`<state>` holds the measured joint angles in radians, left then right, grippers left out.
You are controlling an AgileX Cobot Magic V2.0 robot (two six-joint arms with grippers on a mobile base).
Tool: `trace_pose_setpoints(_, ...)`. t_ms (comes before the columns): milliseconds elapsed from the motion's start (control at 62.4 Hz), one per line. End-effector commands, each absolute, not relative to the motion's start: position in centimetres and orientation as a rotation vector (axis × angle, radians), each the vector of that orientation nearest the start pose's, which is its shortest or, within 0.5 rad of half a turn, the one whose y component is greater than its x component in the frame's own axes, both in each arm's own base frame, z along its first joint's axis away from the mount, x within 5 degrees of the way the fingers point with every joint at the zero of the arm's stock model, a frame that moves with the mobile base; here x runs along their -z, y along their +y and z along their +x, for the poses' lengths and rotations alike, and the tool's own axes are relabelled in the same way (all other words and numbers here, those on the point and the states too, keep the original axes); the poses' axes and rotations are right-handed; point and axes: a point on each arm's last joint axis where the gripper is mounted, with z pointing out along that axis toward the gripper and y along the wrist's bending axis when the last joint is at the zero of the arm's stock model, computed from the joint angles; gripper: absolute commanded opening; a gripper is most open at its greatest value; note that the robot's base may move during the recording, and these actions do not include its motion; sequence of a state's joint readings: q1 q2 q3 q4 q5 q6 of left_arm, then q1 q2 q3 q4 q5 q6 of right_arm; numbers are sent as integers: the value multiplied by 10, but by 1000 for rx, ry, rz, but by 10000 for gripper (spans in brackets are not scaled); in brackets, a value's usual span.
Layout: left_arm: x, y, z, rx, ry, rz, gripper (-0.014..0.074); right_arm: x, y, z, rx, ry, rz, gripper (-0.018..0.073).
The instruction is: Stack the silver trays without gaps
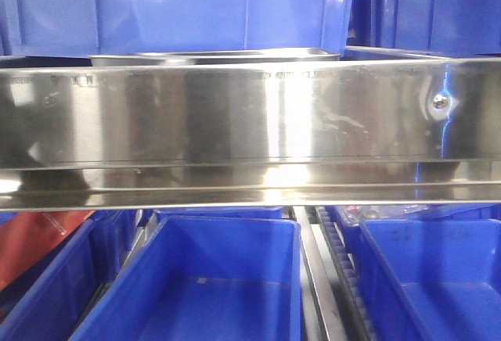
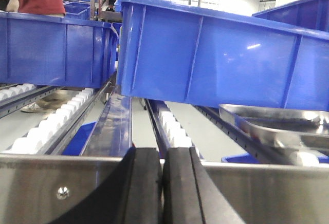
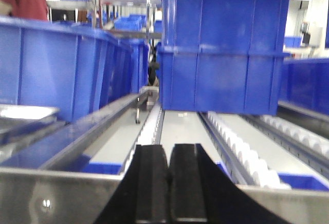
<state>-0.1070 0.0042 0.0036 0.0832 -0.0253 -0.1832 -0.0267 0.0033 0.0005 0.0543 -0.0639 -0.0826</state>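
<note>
The silver trays (image 2: 280,126) beside the clenched left gripper (image 2: 163,157).
The trays are seen at 3 o'clock, below a tilted blue bin (image 2: 216,54); the right gripper (image 3: 168,154) is likewise clenched on nothing.

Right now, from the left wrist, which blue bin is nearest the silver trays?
The large centre bin: the silver trays lie by its lower edge; the left bin stands apart.

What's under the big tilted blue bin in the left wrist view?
A shallow shiny stainless-steel tray pokes out from beneath the blue plastic bin. The bin covers the tray's far end, so I cannot tell whether more trays lie under there or whether the bin rests on it.
</note>
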Motion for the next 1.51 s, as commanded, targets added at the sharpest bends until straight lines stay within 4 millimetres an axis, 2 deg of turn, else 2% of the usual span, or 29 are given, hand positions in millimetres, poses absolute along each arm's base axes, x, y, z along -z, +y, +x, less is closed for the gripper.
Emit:
trace_pose_setpoints(0,-221,-7,55,227,1397,-27,4,-224,-2,54,56,1361,2,-81)
trace_pose_setpoints(128,-228,-7,53,238,1319,-28,4,-231,-2,53,60,1285,6,-81)
trace_pose_setpoints(208,-227,-7,54,236,1343,-29,4,-238,-3,50,31,1205,39,-81)
trace_pose_setpoints(272,-235,-6,52,236,1371,-34,4,-239,-4,50,-14,1189,73,-81)
trace_pose_setpoints(369,-249,-6,47,272,1443,-73,4,-240,-2,51,-49,1300,89,-81)
trace_pose_setpoints(481,-261,-5,43,267,1465,-69,4,-254,-1,47,-62,1398,86,-81)
trace_pose_setpoints(625,-276,-6,41,288,1521,-84,4,-273,1,41,-118,1434,110,-81)
trace_pose_setpoints(930,-336,-5,14,303,1617,-71,4,-315,6,47,-167,1666,105,-81)
trace_pose_setpoints(1106,-336,-5,9,293,1690,-68,4,-337,9,41,-232,1639,114,-81)
trace_pose_setpoints(1362,-335,-6,8,315,1696,-71,4,-347,11,39,-315,1556,149,-81)
trace_pose_setpoints(1426,-335,-6,8,315,1696,-71,4,-345,12,40,-314,1586,140,-81)
trace_pose_setpoints(1491,-336,-6,8,315,1696,-71,4,-343,15,40,-291,1699,82,-80)
